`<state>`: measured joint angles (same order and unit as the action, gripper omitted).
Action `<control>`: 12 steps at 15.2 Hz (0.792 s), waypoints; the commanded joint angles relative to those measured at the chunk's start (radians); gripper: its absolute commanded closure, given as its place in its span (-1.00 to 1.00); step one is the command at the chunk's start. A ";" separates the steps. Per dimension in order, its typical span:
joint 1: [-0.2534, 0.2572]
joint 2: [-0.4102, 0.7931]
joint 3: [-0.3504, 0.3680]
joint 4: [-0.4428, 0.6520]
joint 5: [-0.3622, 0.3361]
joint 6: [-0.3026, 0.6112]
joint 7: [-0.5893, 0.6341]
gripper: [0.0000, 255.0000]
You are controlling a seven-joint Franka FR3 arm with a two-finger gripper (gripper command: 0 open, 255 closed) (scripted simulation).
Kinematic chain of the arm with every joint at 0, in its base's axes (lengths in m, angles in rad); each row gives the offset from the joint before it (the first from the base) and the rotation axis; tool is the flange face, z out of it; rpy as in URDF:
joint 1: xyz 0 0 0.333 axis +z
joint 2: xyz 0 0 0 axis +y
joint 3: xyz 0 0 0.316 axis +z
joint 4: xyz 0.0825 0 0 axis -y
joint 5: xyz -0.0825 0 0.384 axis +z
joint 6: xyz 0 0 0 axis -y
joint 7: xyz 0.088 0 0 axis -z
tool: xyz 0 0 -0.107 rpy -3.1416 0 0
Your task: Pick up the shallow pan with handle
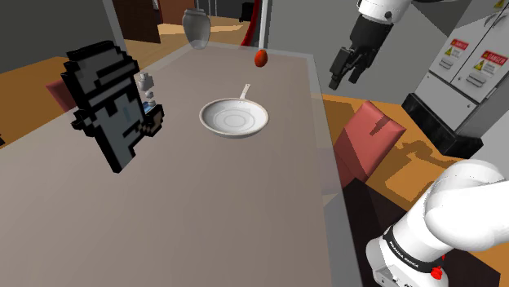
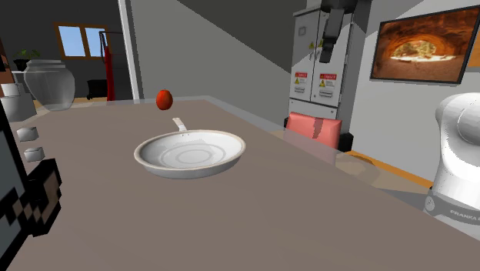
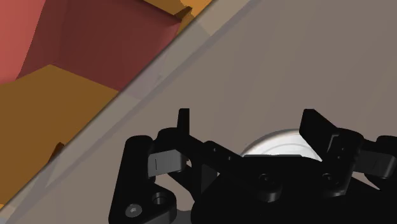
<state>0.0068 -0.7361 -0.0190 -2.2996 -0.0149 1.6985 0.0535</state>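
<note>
A white shallow pan point(image 1: 234, 117) with a thin handle pointing toward the far end rests on the grey-brown table point(image 1: 204, 212). It also lies at mid-table in the second exterior view point(image 2: 190, 152). My black gripper point(image 1: 345, 79) hangs open and empty in the air, well above the table's edge on the shoulder view's right, and apart from the pan. It appears high up in front of the cabinet in the second exterior view point(image 2: 328, 54). In the wrist view my gripper point(image 3: 249, 127) has its fingers spread, with part of the pan point(image 3: 280, 143) far below between them.
A small red rounded object point(image 1: 261, 58) sits beyond the pan's handle. A black pixel-block figure point(image 1: 110, 106) and a glass jar point(image 1: 196, 28) stand toward the shoulder view's left and far end. A red seat point(image 1: 367, 139) and a grey electrical cabinet point(image 1: 465, 73) lie off the table's edge.
</note>
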 commanded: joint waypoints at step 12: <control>-0.042 0.414 0.121 0.213 0.038 0.169 0.341 -1.00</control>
<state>-0.0290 -0.3663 0.0967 -2.1127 0.0244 1.8517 0.3651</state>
